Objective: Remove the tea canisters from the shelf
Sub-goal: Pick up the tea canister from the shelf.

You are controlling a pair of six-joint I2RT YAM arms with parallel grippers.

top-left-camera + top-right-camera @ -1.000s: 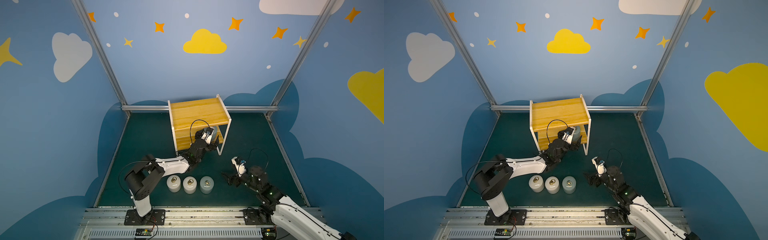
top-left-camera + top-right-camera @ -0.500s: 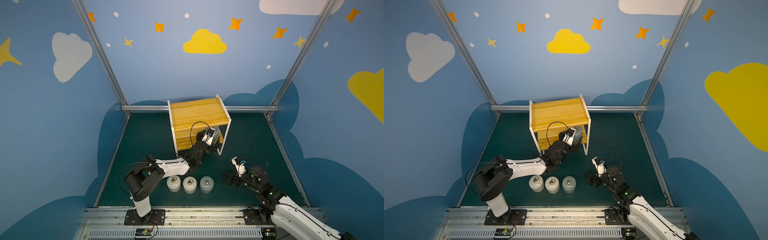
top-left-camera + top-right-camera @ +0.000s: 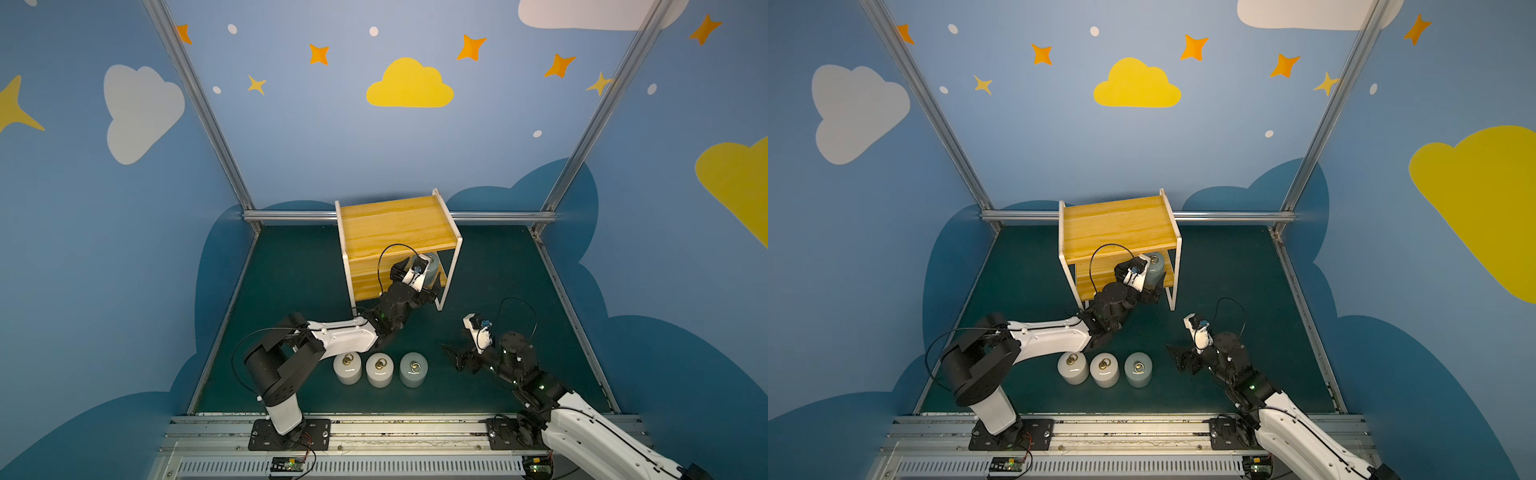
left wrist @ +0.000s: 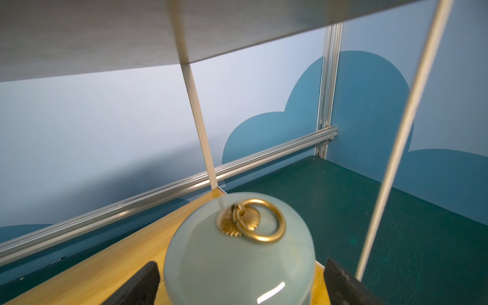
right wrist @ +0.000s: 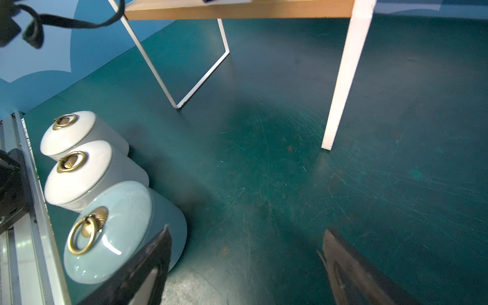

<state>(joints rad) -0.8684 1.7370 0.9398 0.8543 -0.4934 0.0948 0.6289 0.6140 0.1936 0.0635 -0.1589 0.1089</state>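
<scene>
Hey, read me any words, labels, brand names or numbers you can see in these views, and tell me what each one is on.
No text can be read in any view.
Tea canister on the shelf: plain glaze and a brass ring, no label.
Three canisters in front of it: the same, no label.
Walls: only cloud and star shapes.
Circuit board by the front rail: any print is too small to read.

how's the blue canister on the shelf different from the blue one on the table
The shelf canister stands on the shelf's lower board; the table canister on the green table. The open left gripper straddles the shelf canister; no gripper surrounds the table canister. The table canister ends a row with two white canisters; the shelf canister stands alone. Both are upright, grey-blue, with a brass lid ring.
</scene>
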